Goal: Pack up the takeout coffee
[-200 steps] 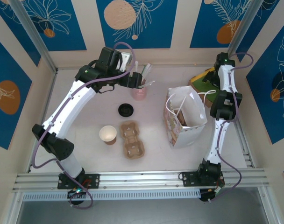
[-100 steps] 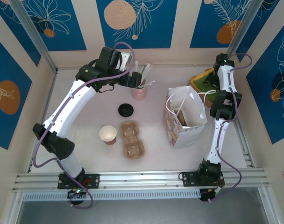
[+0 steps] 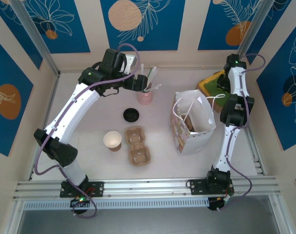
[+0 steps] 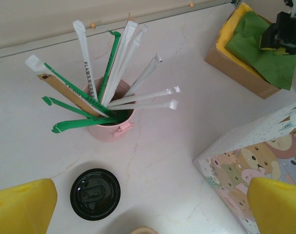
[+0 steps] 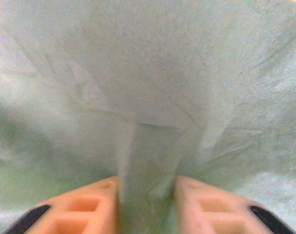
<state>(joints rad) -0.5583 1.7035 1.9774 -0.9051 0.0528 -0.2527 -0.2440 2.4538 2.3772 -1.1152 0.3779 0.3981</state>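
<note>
1. The letters "PLA" run in black down a white straw wrapper (image 4: 88, 68). It stands in the pink cup (image 4: 111, 129), just ahead of the left gripper (image 4: 149, 207).
2. The marks after "PLA" are too small to read.

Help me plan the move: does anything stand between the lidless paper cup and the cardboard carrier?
Nothing visible does. The cup stands just left of the carrier, with a bare gap between; the black lid lies farther back, off that line.

open table (image 3: 161, 141) runs between the cup tray (image 3: 138, 145) and the paper bag (image 3: 193, 124). straws (image 4: 85, 61) fan wide above the pink cup (image 4: 109, 131); black lid (image 3: 131, 114) lies just before it. green napkins (image 4: 255, 48) fill the far-right corner behind the bag.
</note>
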